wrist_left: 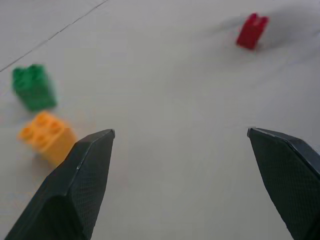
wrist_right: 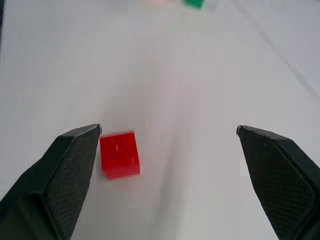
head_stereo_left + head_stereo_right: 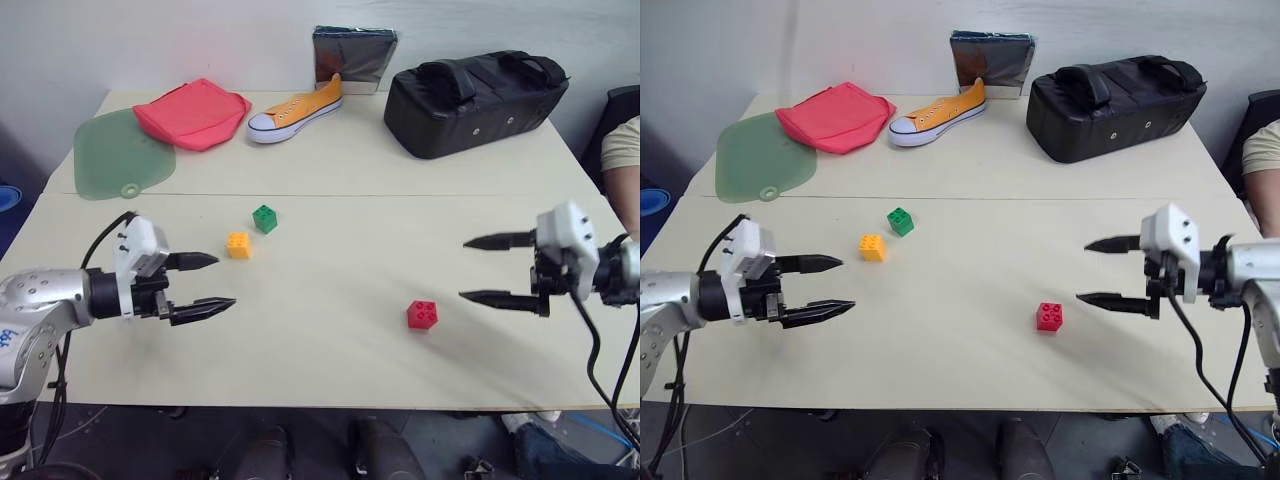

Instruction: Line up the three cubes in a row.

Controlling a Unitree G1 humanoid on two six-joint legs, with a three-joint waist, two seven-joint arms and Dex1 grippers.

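**Red cube sat far from the other two**

Our left gripper (image 3: 210,281) hovered with jaws apart, empty, near the orange cube (image 3: 239,245). The green cube (image 3: 265,218) sat just behind it, close but seemingly not touching. The red cube (image 3: 422,314) lay well apart to the right, near our right gripper (image 3: 492,269), also spread and empty. We judged the risk to be a careless approach: a finger could knock the small pair askew. The right wrist view showed the red cube (image 2: 119,154) just beside one finger (image 2: 60,170); the head views showed that closeness too, and also the shoe (image 3: 297,108) and bag (image 3: 474,100).
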